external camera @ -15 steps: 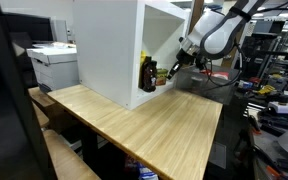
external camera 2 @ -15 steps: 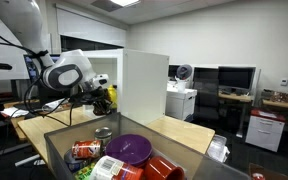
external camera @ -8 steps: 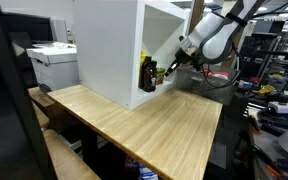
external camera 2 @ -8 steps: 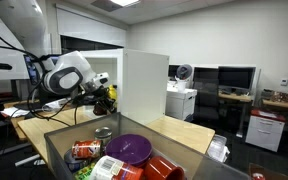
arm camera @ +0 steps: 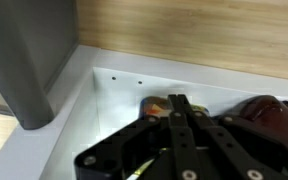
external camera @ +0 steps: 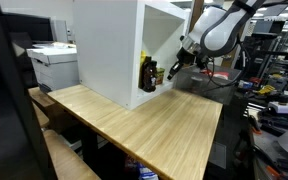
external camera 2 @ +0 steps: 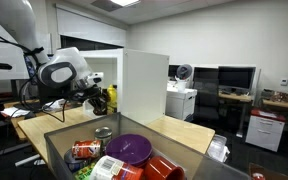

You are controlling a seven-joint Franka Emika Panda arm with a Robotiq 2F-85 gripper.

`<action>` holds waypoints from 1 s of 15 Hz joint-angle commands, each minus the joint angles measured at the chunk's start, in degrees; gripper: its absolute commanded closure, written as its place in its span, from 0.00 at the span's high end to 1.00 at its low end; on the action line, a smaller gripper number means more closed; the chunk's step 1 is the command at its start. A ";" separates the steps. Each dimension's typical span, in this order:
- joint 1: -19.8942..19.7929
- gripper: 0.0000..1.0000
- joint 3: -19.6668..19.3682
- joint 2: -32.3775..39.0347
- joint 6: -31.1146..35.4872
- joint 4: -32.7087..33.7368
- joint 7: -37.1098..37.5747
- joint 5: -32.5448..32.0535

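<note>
I have one pincer [external camera: 173, 69], and its two fingers are pressed together with nothing showing between them. It hangs just outside the open side of the single white cabinet [external camera: 109, 45], which stands on the one wooden table [external camera: 159, 125].

In the wrist view the closed pincer [arm camera: 179, 100] points into the white interior of the cabinet [arm camera: 99, 110]. I count at least three things there. One is an orange-brown rounded thing [arm camera: 154, 104] just beside my fingertips, partly hidden behind them. Another is a dark reddish-brown thing [arm camera: 267, 110] off to one side. I cannot tell whether my fingers touch the nearer one.

In an exterior view these show as a tight dark cluster [external camera: 147, 73] standing at the mouth of the cabinet, with a yellow patch on it, near my fingers. It is too small there for me to count its parts. In both exterior views the pincer [external camera 2: 94, 93] sits low at the cabinet [external camera 2: 144, 85], near the table [external camera 2: 179, 130].

In an exterior view one clear bin [external camera 2: 54, 150] fills the foreground, close beside me. It holds one purple bowl [external camera 2: 131, 147], one silver can [external camera 2: 104, 132] and one red cup [external camera 2: 164, 168], among other items I cannot make out. One storage box [external camera: 54, 62] stands beyond the table.
</note>
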 commanded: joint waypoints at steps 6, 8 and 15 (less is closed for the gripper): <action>8.20 0.14 -7.40 -2.06 1.25 1.61 4.01 -1.58; 8.90 0.24 -8.07 -2.15 1.25 1.85 4.03 -1.63; 9.79 0.67 -9.49 -0.53 1.89 3.13 4.83 -2.02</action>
